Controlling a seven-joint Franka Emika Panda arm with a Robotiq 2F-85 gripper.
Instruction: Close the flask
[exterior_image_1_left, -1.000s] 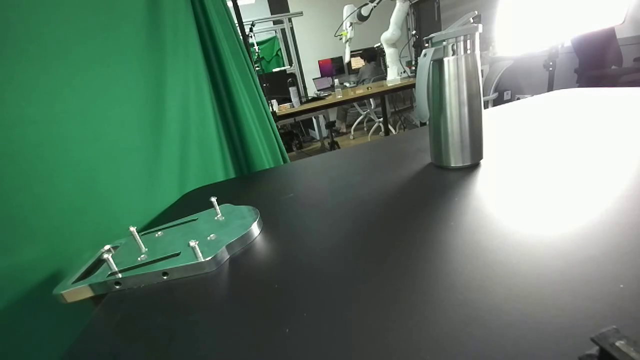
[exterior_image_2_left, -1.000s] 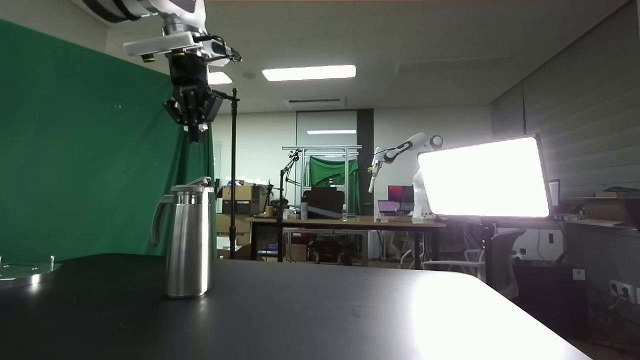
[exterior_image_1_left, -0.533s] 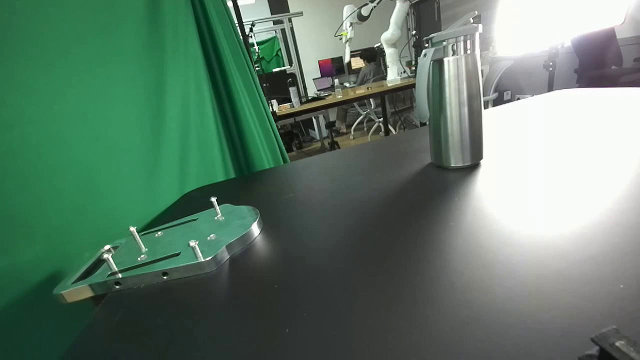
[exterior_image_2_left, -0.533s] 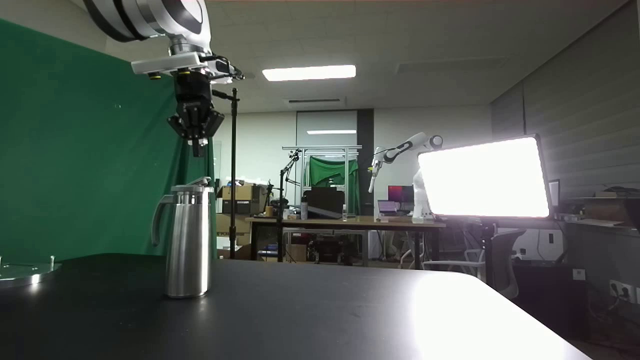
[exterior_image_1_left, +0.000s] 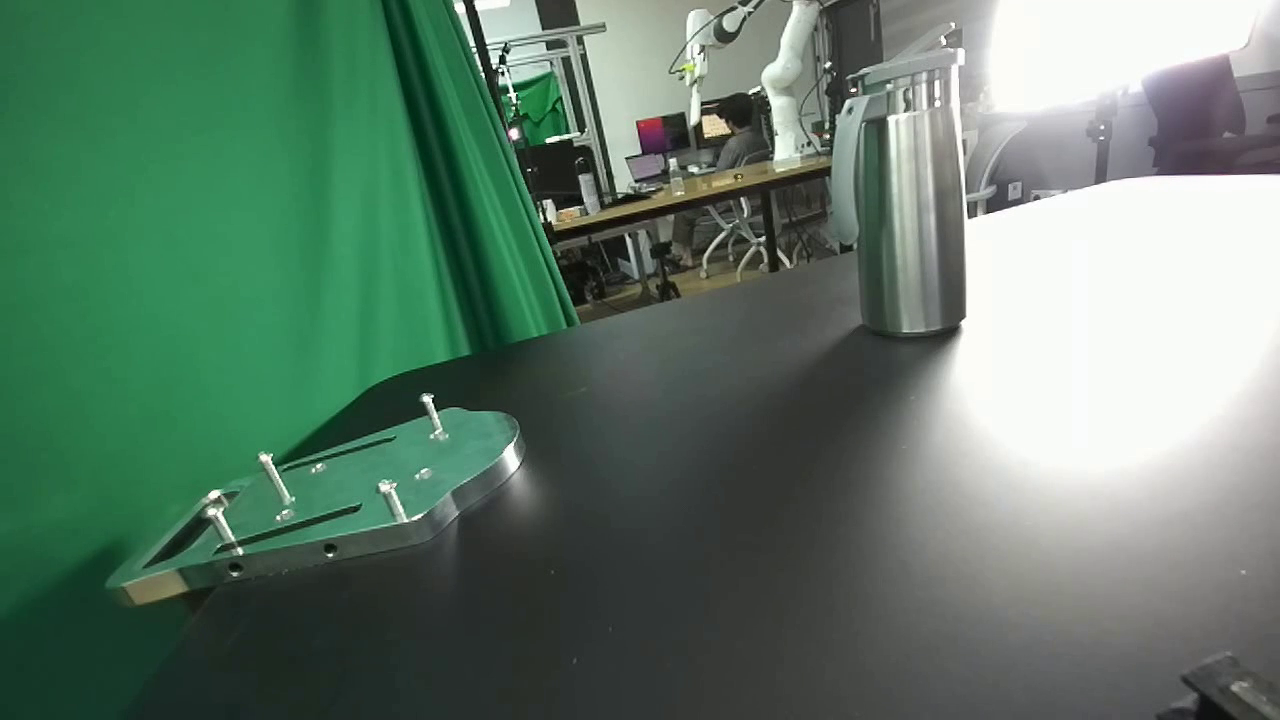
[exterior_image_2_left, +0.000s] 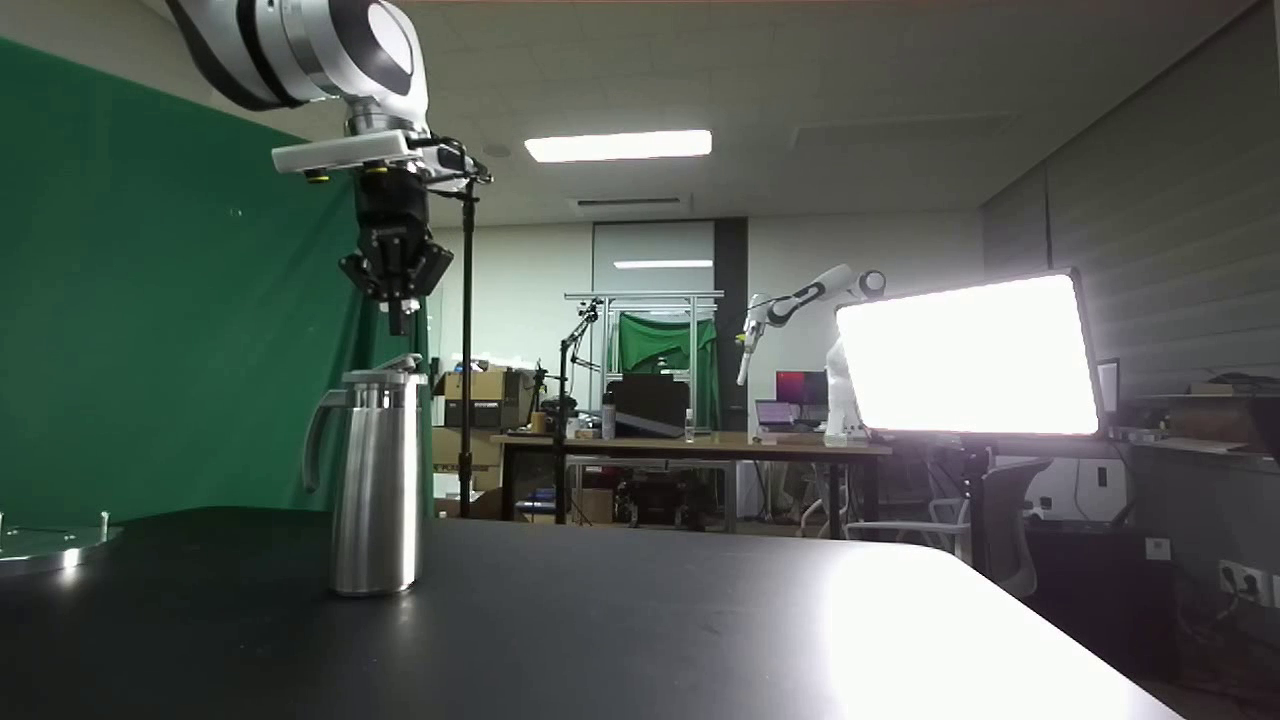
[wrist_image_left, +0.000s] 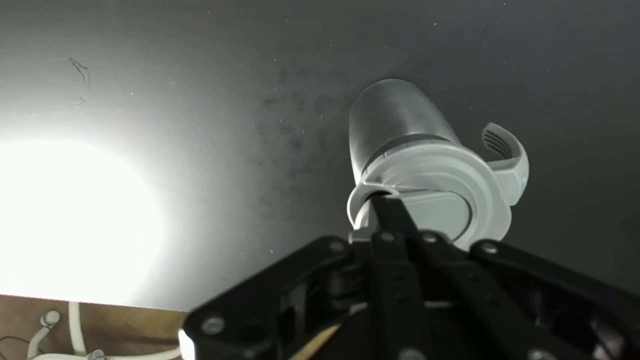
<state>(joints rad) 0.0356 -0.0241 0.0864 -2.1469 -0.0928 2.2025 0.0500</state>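
Flask (exterior_image_2_left: 376, 500) upright on black table (exterior_image_2_left: 640, 620), lid flap (wrist_image_left: 435, 212) tilted up. Gripper (exterior_image_2_left: 399, 322) points down just above lid flap, apart; jaws pressed together. Metal plate (exterior_image_1_left: 350, 480) at table edge.

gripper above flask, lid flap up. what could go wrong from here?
Tipping: nothing visible braces the flask, so an off-centre push might topple it. Slipping: the raised flap slopes, so the gripper could skid off. Misjudged contact: the gripper hides part of that flap in the wrist view.
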